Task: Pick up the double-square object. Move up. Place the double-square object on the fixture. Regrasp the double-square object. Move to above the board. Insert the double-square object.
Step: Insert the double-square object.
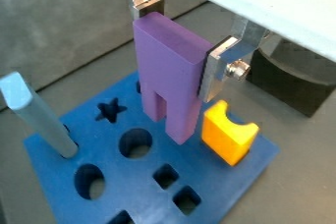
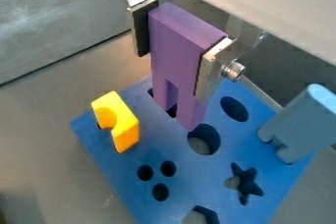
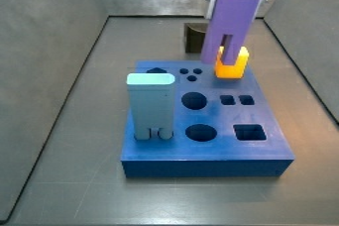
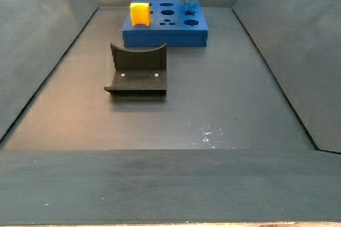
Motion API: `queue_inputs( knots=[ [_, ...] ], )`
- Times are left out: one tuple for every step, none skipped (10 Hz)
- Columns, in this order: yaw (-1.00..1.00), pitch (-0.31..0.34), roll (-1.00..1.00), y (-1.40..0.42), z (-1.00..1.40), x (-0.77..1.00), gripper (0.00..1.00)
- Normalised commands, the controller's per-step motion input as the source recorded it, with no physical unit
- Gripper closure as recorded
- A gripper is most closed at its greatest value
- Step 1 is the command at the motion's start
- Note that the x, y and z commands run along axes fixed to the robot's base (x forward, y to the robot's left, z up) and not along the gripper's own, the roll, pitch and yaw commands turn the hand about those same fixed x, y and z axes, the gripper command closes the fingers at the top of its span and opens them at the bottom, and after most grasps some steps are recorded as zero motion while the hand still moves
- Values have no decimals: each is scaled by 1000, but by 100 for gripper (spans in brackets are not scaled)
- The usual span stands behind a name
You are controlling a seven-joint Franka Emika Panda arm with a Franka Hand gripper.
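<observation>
Between end effector (image 1: 184, 33) fingers, double-square object (image 1: 174, 71), above board (image 1: 118, 179)

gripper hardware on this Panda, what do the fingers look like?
The gripper, above the royal-blue holed board, has two flat silver metal finger plates with dark pads. A screw head shows on one plate in both wrist views. No cables or markings visible.

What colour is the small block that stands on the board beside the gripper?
Yellow block on the board; clearest in a wrist view. The gripper holds the double-square object.
</observation>
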Motion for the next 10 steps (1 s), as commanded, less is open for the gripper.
queue_inputs(
  knots=[
    [-6, -79, 123, 0, -223, 1000, 100],
    [0, -60, 116, 0, -194, 1000, 100],
    [0, -51, 110, 0, -174, 1000, 100],
    [0, -47, 121, 0, -183, 1000, 100],
    [0, -60, 110, 0, -146, 1000, 100],
    [0, -73, 119, -34, -137, 1000, 100],
    [0, -63, 190, -131, -197, 989, 100],
    [0, -9, 361, -409, -294, 860, 100],
    [0, 0, 399, -563, -257, 783, 100],
    [0, 0, 396, -603, -223, 697, 100]
  ],
)
